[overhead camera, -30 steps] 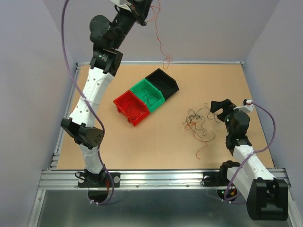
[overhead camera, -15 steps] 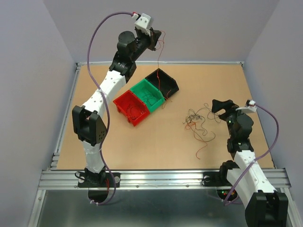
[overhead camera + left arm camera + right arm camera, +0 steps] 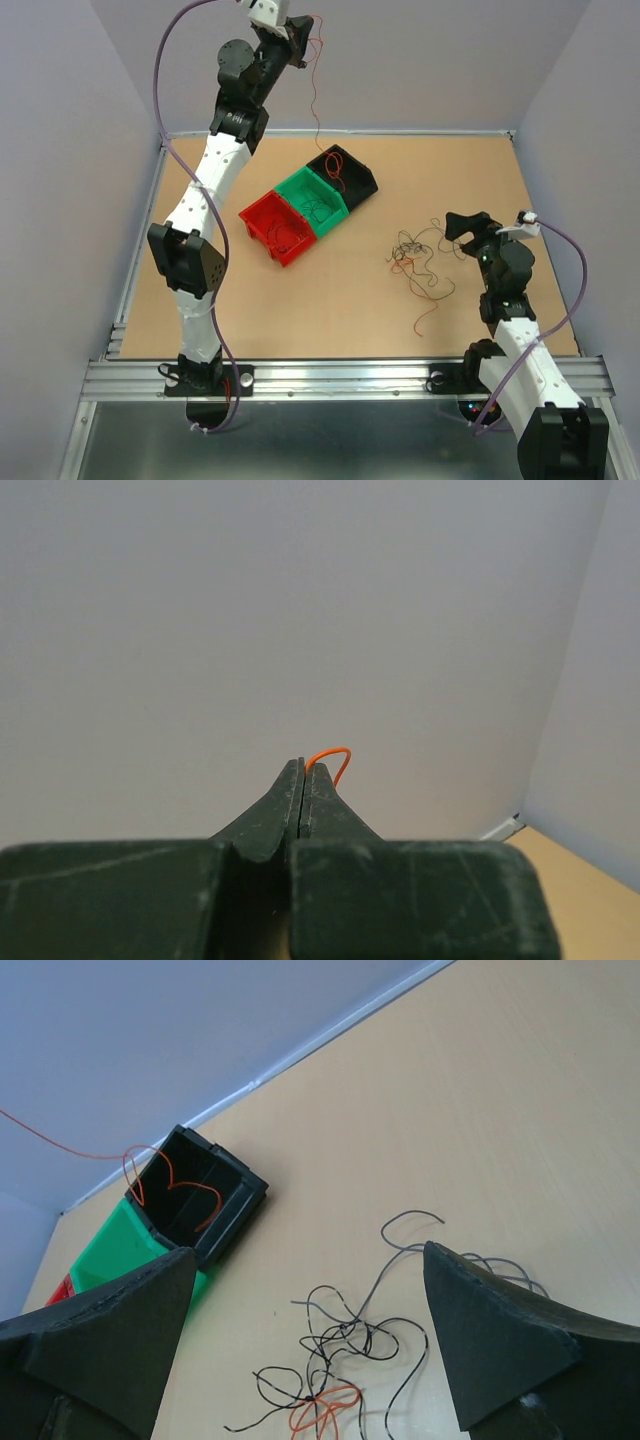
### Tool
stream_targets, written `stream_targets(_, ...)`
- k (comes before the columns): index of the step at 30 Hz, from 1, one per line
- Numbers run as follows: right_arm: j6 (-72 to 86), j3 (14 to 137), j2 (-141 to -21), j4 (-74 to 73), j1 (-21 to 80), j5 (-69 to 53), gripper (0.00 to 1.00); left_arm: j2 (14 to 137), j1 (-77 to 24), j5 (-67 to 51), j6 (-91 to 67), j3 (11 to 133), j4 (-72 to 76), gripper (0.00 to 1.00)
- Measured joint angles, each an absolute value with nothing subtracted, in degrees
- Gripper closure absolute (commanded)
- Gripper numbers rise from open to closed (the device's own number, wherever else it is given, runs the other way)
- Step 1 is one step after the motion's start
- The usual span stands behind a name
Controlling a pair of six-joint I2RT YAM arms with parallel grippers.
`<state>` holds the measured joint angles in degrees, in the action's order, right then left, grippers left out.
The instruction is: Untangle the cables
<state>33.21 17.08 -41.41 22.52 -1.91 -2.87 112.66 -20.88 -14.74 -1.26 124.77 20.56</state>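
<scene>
My left gripper [image 3: 303,32] is raised high over the table's far side, shut on a thin orange-red cable [image 3: 315,95]. That cable hangs down, and its curly lower end is above the black bin [image 3: 366,181]. In the left wrist view the fingertips [image 3: 303,766] are pressed together with a small orange loop [image 3: 333,754] sticking out. A tangle of black, grey and orange cables [image 3: 415,262] lies on the table at the right. My right gripper [image 3: 462,228] hovers open just right of it, nothing between its fingers [image 3: 310,1260], the tangle [image 3: 345,1350] below.
Three bins sit in a diagonal row at the table's middle: red [image 3: 258,213], green [image 3: 296,184] and black, the red and green ones holding thin wires. A loose red wire [image 3: 428,315] trails toward the front from the tangle. Grey walls stand on three sides.
The left arm dipped toward the bins, then rose again and swung left. The held cable's lower end went from hanging free behind the bins to hanging over the black bin. The right gripper barely moved.
</scene>
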Motion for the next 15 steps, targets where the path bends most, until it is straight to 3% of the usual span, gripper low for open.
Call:
stream_targets(8, 32.8, 17.1, -44.4, 22.3, -1.9, -5.5, 0.0, 115.2, -20.7, -13.7, 0.8, 126.6, 21.8, 1.0)
stream_targets(15, 32.7, 17.1, -45.1, 22.3, -1.9, -6.5, 0.0, 116.4, -18.9, -19.6, -1.6, 117.8, 22.5, 1.0)
